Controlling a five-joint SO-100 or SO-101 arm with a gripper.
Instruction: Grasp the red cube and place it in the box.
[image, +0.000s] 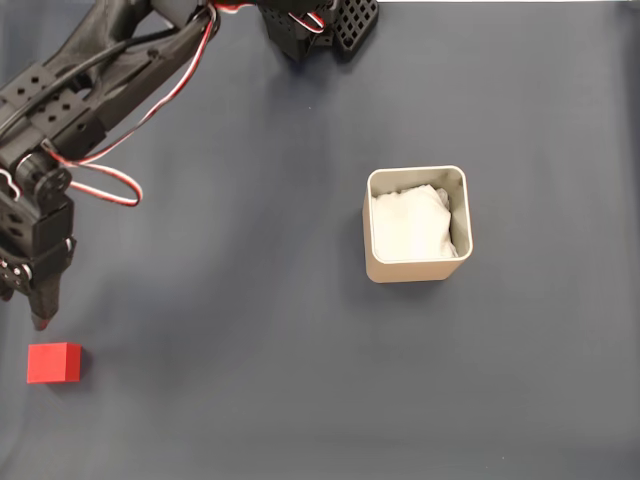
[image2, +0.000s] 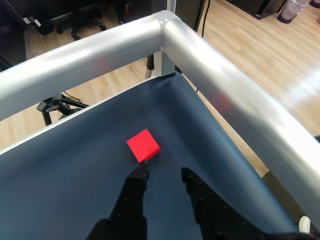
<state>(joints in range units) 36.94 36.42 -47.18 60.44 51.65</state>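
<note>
Red cube (image2: 143, 145) on the desk (image2: 75, 170): likely light, rigid and matte; the empty, parted pincer (image2: 162, 172) should clamp two opposite flat faces.

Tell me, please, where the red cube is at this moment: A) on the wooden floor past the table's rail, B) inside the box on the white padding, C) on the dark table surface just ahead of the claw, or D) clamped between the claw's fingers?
C: the red cube rests on the dark table surface just beyond the open claw, well apart from the box.
</note>
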